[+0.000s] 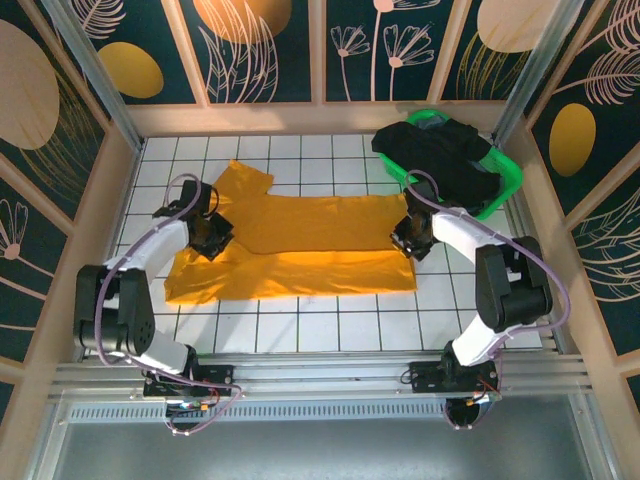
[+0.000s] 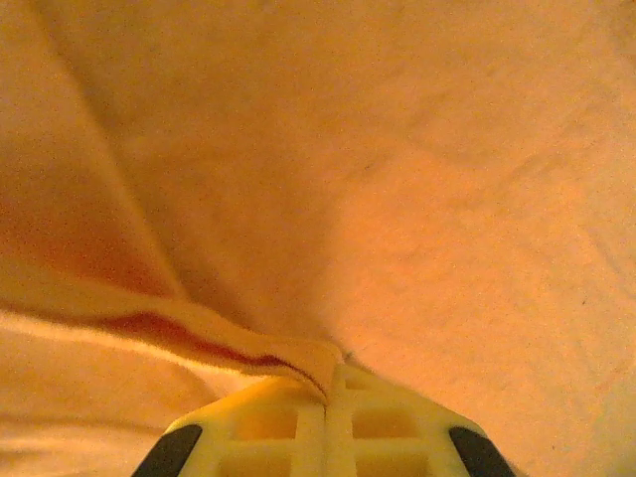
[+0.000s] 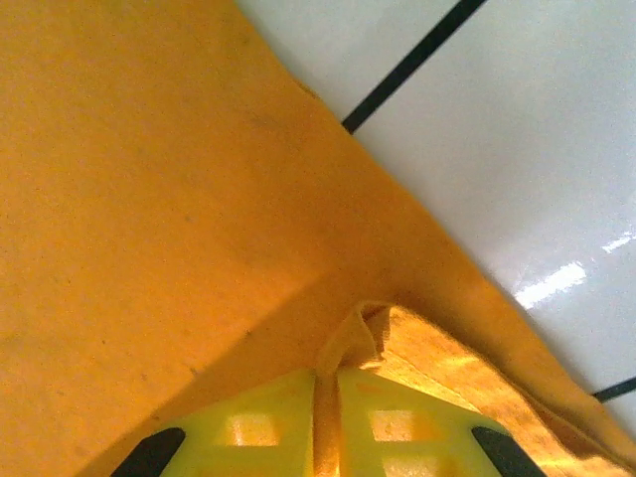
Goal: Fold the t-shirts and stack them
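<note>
The mustard shirt (image 1: pixel 300 250) lies spread flat across the middle of the white tiled table (image 1: pixel 350 325). The left claw (image 1: pixel 212 240) is closed on a pinched fold of cloth near its left end, and the right claw (image 1: pixel 410 242) is closed on a fold at its right edge. The black shirt (image 1: pixel 440 155) is heaped in the green basket (image 1: pixel 508 180) at the far right corner, draping over its rim.
</note>
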